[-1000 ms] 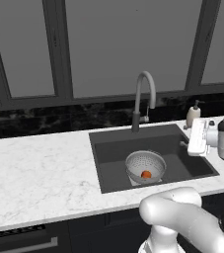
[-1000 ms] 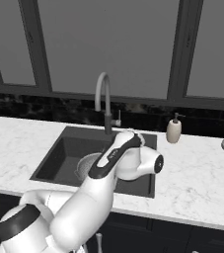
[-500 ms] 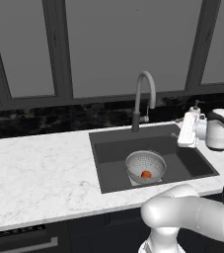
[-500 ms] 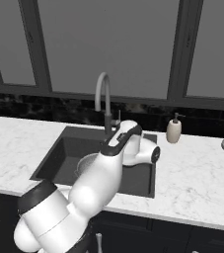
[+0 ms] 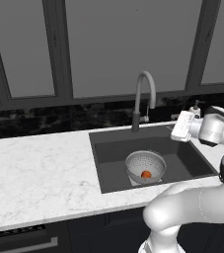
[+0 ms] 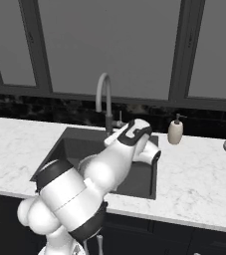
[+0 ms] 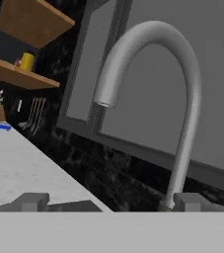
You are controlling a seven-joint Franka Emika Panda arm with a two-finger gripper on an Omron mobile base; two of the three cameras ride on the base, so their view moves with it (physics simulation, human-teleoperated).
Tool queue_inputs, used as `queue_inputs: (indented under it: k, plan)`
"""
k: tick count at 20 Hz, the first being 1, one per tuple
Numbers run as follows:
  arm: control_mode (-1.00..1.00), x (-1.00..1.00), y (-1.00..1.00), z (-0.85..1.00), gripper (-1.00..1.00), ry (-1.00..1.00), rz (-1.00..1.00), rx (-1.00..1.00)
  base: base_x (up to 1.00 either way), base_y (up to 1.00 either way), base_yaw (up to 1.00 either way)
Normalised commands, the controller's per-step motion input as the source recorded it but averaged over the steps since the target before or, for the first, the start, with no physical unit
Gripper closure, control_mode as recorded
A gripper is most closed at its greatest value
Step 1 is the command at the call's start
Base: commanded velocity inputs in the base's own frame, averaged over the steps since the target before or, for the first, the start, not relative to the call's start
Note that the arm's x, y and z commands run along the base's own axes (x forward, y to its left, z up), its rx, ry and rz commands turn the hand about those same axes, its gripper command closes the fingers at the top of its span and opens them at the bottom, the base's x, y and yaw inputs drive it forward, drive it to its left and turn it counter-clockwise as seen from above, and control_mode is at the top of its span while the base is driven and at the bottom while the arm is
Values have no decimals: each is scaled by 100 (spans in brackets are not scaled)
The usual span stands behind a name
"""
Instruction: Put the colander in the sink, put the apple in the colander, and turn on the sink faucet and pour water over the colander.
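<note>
a white marble counter (image 5: 39, 170) veined with grey runs across the room, with dark cabinet fronts (image 5: 29, 239) beneath its edge. behind it a black marbled backsplash (image 5: 44, 123) rises to a row of tall windows (image 5: 101, 44) with dark frames and flat grey panes. a beige soap dispenser (image 6: 175, 131) stands on the counter near the backsplash. off to one side, wooden shelves (image 7: 27, 47) hang on the dark wall, one carrying a yellow cup (image 7: 27, 62).
</note>
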Motion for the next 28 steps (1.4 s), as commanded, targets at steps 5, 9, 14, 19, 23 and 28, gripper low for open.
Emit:
queue_inputs:
  k: [5, 9, 14, 19, 23, 28]
  plan:
    - [-100, 44, 1, 0, -100, 12, 0, 11, 0, 0, 0]
    - [-100, 29, 0, 0, -100, 17, 0, 7, 0, 0, 0]
    - [-100, 31, 6, 0, -100, 11, -1, 0, 0, 0, 0]
    - [-100, 29, 11, -4, -100, 1, -1, 0, 0, 0, 0]
    - [-100, 27, 1, -6, -100, 0, 0, 0, 0, 0, 0]
    - [-100, 20, 8, -21, -100, -2, 0, -2, 0, 0, 0]
